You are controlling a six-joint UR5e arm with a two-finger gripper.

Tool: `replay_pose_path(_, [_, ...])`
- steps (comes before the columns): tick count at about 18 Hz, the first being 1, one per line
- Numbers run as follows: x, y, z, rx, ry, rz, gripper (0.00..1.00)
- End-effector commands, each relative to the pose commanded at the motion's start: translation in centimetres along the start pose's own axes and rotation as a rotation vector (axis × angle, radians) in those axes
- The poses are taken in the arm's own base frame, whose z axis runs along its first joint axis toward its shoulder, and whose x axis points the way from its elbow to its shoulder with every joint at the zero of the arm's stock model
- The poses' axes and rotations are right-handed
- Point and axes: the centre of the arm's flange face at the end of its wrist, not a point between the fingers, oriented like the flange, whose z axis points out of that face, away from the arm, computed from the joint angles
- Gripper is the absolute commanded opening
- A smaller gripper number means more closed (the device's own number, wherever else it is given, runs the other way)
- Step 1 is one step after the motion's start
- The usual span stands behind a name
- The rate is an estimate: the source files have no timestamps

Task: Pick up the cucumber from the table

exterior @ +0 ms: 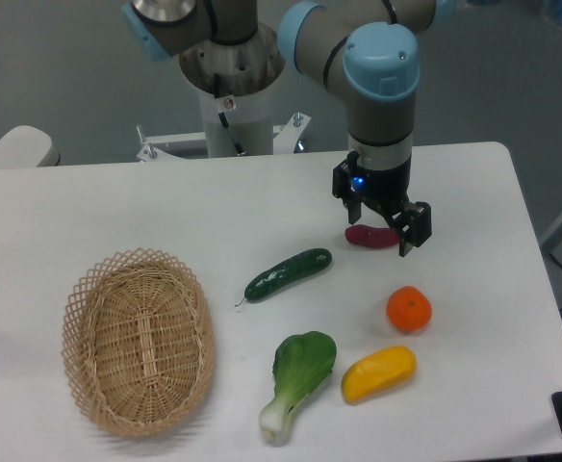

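Cucumber lies on our surface, left of and nearer the camera than our hand, long axis slanting up to the right. Our hand hangs open, holding nothing.

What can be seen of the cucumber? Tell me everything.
The cucumber is slim, dark green and glossy, slightly curved, with pale highlights and a thin stem tip at its lower left end. It lies flat on the white table, slanting up to the right, between basket and gripper. Nothing but the table touches it.
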Motion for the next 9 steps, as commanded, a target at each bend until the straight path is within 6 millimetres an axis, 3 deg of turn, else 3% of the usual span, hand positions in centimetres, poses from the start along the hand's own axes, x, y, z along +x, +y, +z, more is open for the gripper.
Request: replay_pose_path(9, [0.20,-0.19,0.43,0.012,0.010,-0.014,1.00])
